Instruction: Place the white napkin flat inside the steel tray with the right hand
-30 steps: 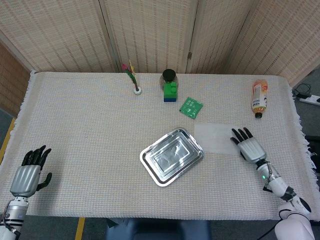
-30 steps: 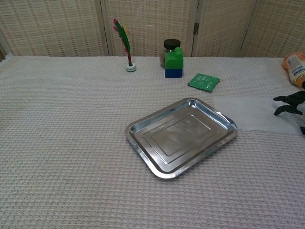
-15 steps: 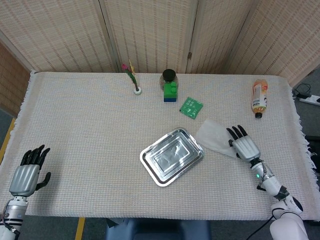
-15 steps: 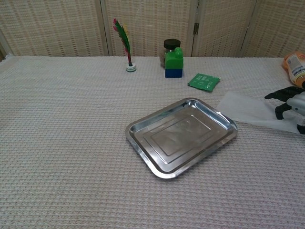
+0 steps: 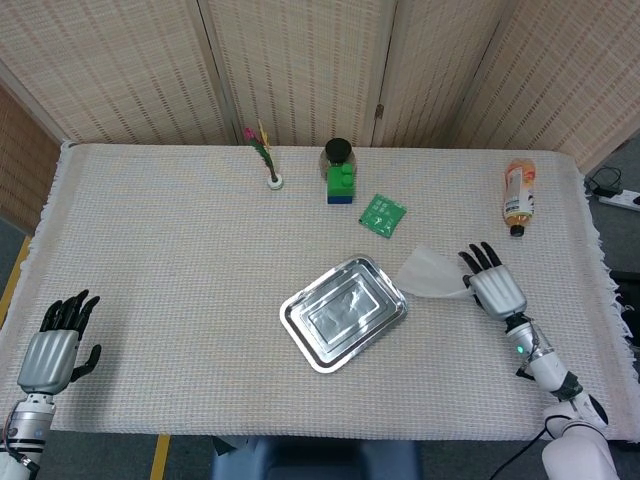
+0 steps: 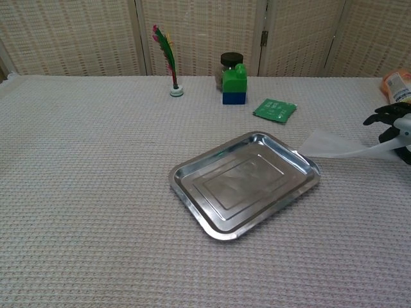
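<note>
Woven screens stand behind the bench (image 5: pixel 150 260), which wears a pale waffle-weave cloth from edge to edge. Out toward the right edge, the right robot hand (image 5: pixel 492 288) has the white napkin (image 5: pixel 428 273) by its near-right side. The sheet is up off the cloth there, sloping down to a free corner that hangs just beside the steel tray's (image 5: pixel 345 311) right corner. From the chest view I cannot tell if that tip touches the rim. The exact pinch is hidden under the palm, but the lifted sheet says it is held.

The tray sits skewed near the middle of the bench, bare inside. The left robot hand (image 5: pixel 55 350) is released, holding nothing, fingers apart, raised above the cloth near the front left corner, well away from all this.

Now, the carry. I'd say the trick is height and drag: lift enough for the trailing corner to clear the raised rim, then travel left over the tray. Lower the free end first so it lays out, not bunches, and turn the sheet to match the tray's angle. Let go only once it lies inside the walls; a limp napkin can fold under itself.

The green packet (image 5: pixel 382 214) and the green block (image 5: pixel 340 184) lie toward the back edge, out of the path.
</note>
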Motion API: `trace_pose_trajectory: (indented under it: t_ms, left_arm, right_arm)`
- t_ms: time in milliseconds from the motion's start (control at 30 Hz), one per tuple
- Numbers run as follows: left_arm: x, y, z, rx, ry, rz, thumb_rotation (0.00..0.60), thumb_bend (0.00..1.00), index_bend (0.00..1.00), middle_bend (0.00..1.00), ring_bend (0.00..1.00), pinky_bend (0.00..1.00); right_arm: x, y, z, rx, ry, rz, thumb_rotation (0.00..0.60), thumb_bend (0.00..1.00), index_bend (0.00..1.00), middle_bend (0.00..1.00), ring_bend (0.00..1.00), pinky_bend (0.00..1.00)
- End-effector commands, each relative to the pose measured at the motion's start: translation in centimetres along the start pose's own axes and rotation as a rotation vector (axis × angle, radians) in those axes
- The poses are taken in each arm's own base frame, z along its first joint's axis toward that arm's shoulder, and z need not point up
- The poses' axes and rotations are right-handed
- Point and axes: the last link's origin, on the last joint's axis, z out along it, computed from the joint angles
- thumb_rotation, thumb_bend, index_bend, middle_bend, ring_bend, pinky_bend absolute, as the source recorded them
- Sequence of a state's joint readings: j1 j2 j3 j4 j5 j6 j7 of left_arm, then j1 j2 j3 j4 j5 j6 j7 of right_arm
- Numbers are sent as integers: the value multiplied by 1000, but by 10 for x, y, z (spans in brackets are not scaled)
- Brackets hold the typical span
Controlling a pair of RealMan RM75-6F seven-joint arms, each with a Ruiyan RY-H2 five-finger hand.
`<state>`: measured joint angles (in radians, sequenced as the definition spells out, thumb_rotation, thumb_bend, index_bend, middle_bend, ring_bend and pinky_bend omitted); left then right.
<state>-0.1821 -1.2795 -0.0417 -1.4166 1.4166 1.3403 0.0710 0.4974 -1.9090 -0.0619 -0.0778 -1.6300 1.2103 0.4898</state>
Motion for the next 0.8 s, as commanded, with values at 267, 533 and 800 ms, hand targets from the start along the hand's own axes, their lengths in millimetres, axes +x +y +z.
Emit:
trace_pose_trajectory:
  t_ms: [267, 533, 800]
  left_arm:
    - [2, 6, -2, -25, 1, -14, 600, 497, 0, 0, 0, 0]
    - [10, 8, -8, -42, 21, -37, 600, 497, 0, 0, 0, 0]
    - [18, 6, -10, -44, 37, -67, 600, 497, 0, 0, 0, 0]
  right_arm:
    - [41, 3, 12, -136, 320, 222, 600, 701, 766, 181, 26, 0]
    - [66, -36, 33, -38, 496, 284, 600, 701, 766, 180, 26, 0]
    - [94, -90, 72, 66, 596, 329, 600, 701, 766, 180, 29, 0]
